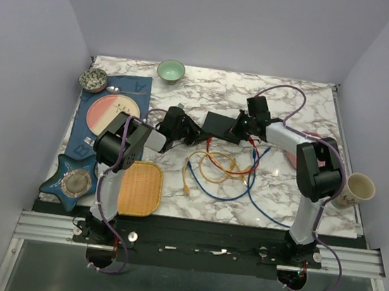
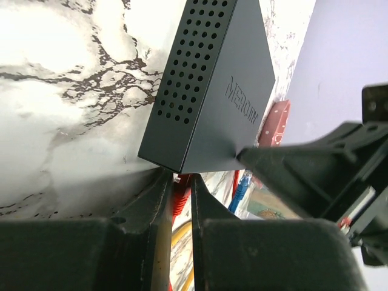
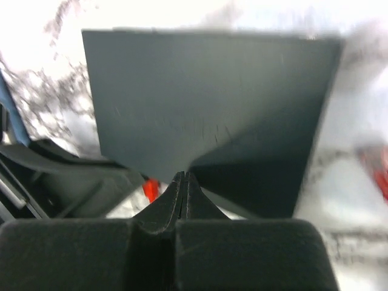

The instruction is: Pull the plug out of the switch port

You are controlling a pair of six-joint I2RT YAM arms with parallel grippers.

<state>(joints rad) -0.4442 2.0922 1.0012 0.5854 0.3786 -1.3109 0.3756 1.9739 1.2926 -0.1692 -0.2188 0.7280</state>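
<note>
Nearest the arms, loose cables (image 1: pixel 229 165) coil on the table (image 1: pixel 201 89). Beyond them, the left gripper (image 2: pixel 180 185) pinches the red plug (image 2: pixel 179 199), jaws almost together, at the near edge of the switch (image 2: pixel 212 91); the port itself is hidden. The right gripper (image 3: pixel 183 180), fully closed and empty, presses its tips against the switch.

Place: staged robot lab cell.
Walls: plain lavender panels (image 1: pixel 217 20) boxing the marble counter (image 1: pixel 313 107).
Rig: left arm (image 1: pixel 120 145) and right arm (image 1: pixel 317 172) bolted to aluminium rail (image 1: pixel 43 225), lower frame.
</note>
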